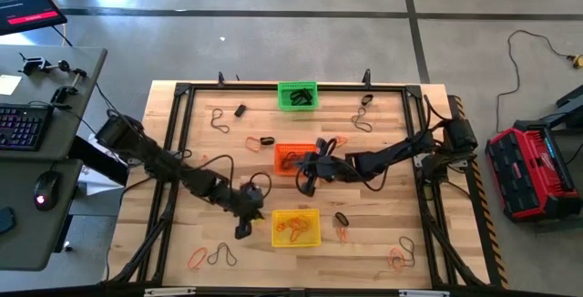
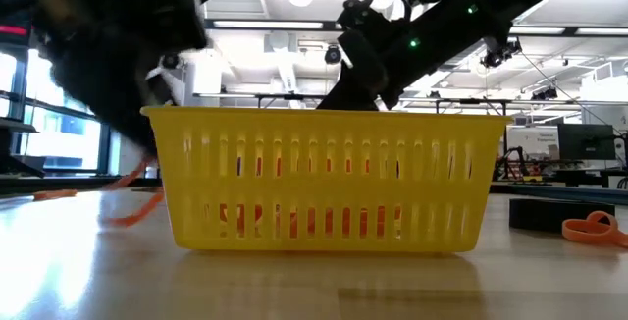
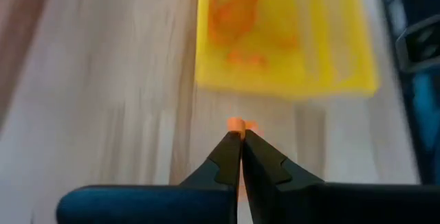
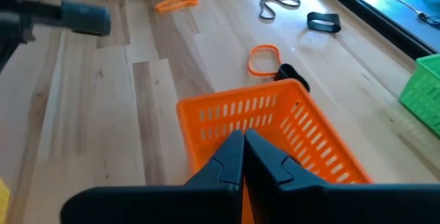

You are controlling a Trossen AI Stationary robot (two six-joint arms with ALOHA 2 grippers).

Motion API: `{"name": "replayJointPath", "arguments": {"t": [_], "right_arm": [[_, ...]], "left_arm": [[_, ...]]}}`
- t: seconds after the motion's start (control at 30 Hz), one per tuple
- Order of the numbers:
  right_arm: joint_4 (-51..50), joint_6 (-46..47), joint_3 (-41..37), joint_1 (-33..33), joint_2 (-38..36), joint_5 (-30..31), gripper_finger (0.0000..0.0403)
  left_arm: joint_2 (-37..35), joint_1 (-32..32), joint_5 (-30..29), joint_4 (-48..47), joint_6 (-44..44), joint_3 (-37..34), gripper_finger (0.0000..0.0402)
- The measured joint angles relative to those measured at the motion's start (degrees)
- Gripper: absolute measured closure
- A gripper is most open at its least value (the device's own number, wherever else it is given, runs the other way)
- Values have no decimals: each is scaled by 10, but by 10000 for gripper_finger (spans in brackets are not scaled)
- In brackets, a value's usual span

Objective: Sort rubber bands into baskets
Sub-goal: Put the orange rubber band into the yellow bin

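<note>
Pinching an orange rubber band (image 3: 236, 124) in closed jaws, the left gripper (image 1: 243, 230) must next carry it to the yellow basket (image 1: 296, 228) just ahead; right gripper (image 4: 243, 139) closed, empty.

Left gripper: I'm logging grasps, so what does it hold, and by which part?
The left gripper is shut on an orange rubber band, pinched at its fingertips; which part of the band cannot be told.

You see the right gripper (image 4: 243, 157) closed over the orange basket (image 4: 275, 124); an orange band (image 4: 263, 60) lies just beyond. Farther off, a thick black band (image 4: 323, 22).
</note>
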Motion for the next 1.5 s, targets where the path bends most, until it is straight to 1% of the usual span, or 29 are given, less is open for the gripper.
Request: {"name": "replayJointPath", "arguments": {"t": [0.1, 0.17, 0.33, 0.5, 0.67, 0.77, 0.87, 1.03, 1.13, 1.23, 1.37, 1.5], "right_arm": [[-6, 0, 0, 7, 0, 0, 403], [-12, 4, 0, 12, 0, 0, 403], [-37, 21, 0, 17, -2, 1, 403], [-79, 33, 0, 17, -17, 42, 403], [-160, 77, 0, 22, -53, 79, 403], [-209, 90, 0, 34, -73, 112, 403], [-247, 103, 0, 44, -90, 131, 403], [-260, 105, 0, 47, -94, 129, 403], [-257, 116, -5, 47, -95, 127, 403], [-253, 128, -15, 47, -95, 125, 403], [-253, 159, -33, 47, -95, 125, 403], [-251, 178, -48, 47, -95, 123, 403]], "left_arm": [[-13, 12, 1, 40, 14, 0, 399], [-21, 19, 3, 49, 27, 11, 400], [-28, 23, 0, 20, 90, 65, 401], [-21, 33, -5, 2, 144, 108, 401], [12, 41, -23, 12, 160, 118, 401], [38, 44, -23, 39, 166, 118, 401], [62, 45, -19, 39, 182, 130, 401], [96, 45, -1, 29, 212, 163, 401], [119, 45, -1, 22, 228, 184, 401], [145, 45, 6, 13, 230, 196, 401], [174, 45, 32, 22, 230, 212, 401], [180, 44, 44, 22, 229, 214, 401]]}}
